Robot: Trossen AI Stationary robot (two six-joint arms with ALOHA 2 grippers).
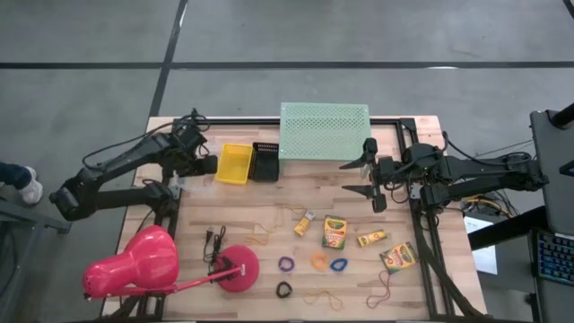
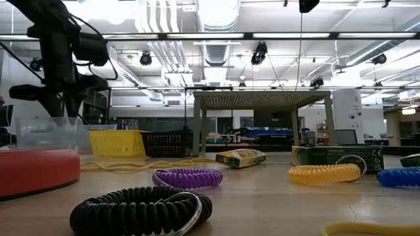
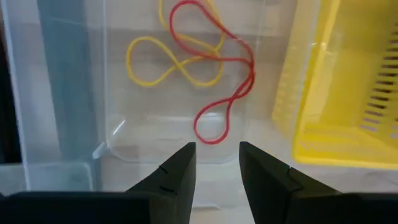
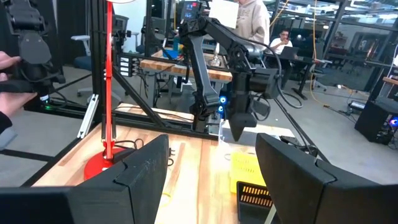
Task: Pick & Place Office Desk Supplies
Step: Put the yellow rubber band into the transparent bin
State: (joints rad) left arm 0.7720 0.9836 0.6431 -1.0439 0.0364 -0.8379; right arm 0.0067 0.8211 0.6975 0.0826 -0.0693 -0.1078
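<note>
My left gripper hangs open, pointing down over a clear plastic bin just left of the yellow basket. A red rubber band and a yellow one lie flat on the bin's bottom, clear of the fingers. Crayon boxes and purple, orange, blue and black ring loops lie on the near half of the table, with thin rubber bands among them. My right gripper waits open and level at the right, holding nothing.
A black basket stands next to the yellow one, and a mint-green perforated shelf stands at the far edge. A pink desk lamp lies at the near left. People sit in the room beyond the table.
</note>
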